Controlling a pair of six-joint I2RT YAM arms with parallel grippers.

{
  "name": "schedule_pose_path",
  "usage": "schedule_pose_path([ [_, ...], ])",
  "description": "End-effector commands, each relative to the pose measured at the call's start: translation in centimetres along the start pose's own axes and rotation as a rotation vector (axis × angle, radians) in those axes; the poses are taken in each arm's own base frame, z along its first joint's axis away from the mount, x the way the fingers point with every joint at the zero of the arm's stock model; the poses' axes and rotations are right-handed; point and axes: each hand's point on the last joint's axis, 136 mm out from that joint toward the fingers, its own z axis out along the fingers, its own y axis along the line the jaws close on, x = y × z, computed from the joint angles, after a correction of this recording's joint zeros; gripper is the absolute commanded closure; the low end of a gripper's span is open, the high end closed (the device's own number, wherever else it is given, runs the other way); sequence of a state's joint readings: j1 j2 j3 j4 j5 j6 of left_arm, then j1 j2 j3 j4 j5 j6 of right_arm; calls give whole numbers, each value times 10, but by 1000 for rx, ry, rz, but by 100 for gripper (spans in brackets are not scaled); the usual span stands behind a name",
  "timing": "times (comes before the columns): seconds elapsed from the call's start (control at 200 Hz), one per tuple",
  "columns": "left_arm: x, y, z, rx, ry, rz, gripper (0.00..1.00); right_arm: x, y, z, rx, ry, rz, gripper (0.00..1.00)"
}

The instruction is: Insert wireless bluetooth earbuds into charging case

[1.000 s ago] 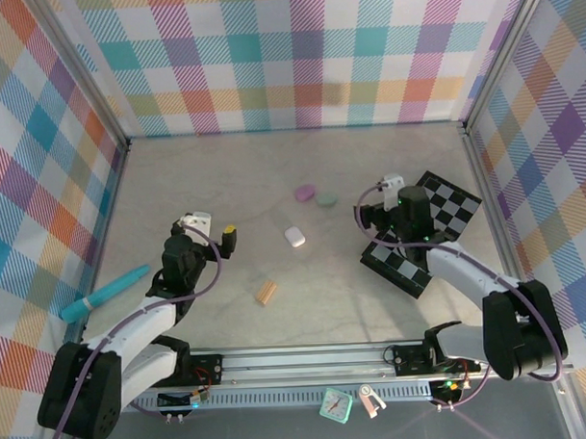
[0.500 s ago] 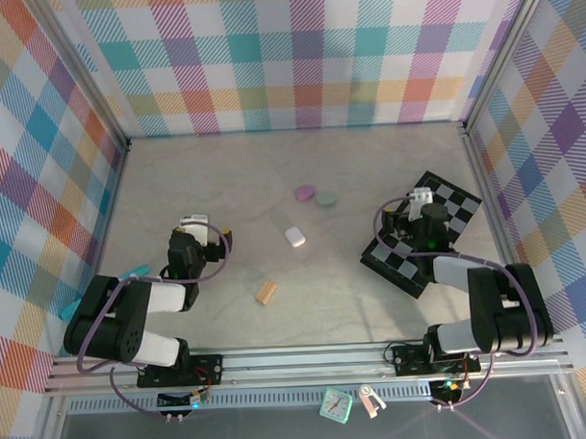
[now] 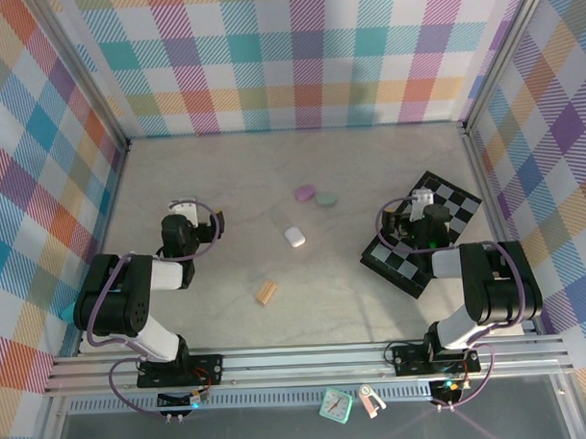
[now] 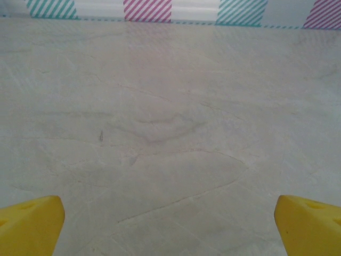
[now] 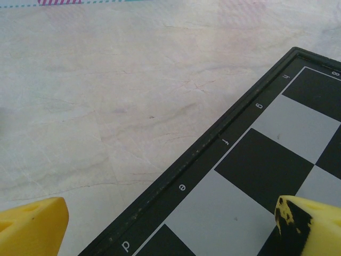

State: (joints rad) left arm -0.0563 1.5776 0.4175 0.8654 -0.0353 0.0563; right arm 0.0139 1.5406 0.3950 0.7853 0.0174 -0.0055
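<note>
Top external, earbuds: too small to pick out here; whether any sit inside a case cannot be told.
Purple charging case [image 3: 305, 192]: a shut-looking pebble on the table [image 3: 224, 164], farthest back of the three, just left of the green one.
Green charging case [image 3: 326, 199]: just beside the purple one; whether the two touch cannot be told.
White charging case [image 3: 295, 237]: lies alone, apart from the pair and nearer the arms.
Left tool [image 3: 217, 222]: low over the table, well to the left of the white charging case. In the left wrist view its yellow fingertips [image 4: 29, 224] sit at the two lower corners, wide apart, with bare table between them.
Right tool [image 3: 388, 224]: to the right of all three cases, at the left edge of the chessboard [image 3: 451, 199]. In the right wrist view its fingers are spread wide with nothing gripped, one tip over the table and the other over the board.
Tan ridged block [image 3: 267, 293]: on the table, nearer the arms than the white charging case, between the two arms.
</note>
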Motion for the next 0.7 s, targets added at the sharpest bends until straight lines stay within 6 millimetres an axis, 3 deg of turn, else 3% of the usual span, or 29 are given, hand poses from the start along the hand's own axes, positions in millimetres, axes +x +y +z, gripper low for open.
schedule_pose_path([
  [0.0, 5, 2, 1, -1, 24, -25, 0, -20, 2, 1, -19, -62, 14, 1],
  [0.695, 5, 2, 1, -3, 23, -21, 0, -20, 2, 1, -17, -62, 13, 1],
])
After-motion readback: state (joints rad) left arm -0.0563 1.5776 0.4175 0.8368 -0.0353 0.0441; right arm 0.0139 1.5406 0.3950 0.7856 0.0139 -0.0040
